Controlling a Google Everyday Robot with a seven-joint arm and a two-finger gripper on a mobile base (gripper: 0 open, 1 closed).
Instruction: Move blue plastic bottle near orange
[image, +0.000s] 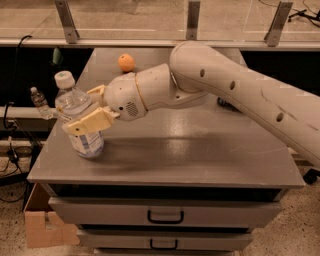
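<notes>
The blue plastic bottle (80, 142), clear with a white cap and pale label, stands upright near the table's front left corner. The orange (126, 62) sits at the back of the table, well beyond the bottle. My gripper (80, 110) reaches in from the right at the bottle's mid height. Its tan fingers (92, 122) stand on either side of the bottle, one across its front and one behind it. The jaws look open around the bottle, which still rests on the table.
The grey table (200, 155) has drawers below its front edge. My large white arm (240, 85) crosses the right half and hides most of a dark blue object (223, 103). A tiny clear bottle (39, 102) stands off the table at left. A cardboard box (42, 225) lies on the floor.
</notes>
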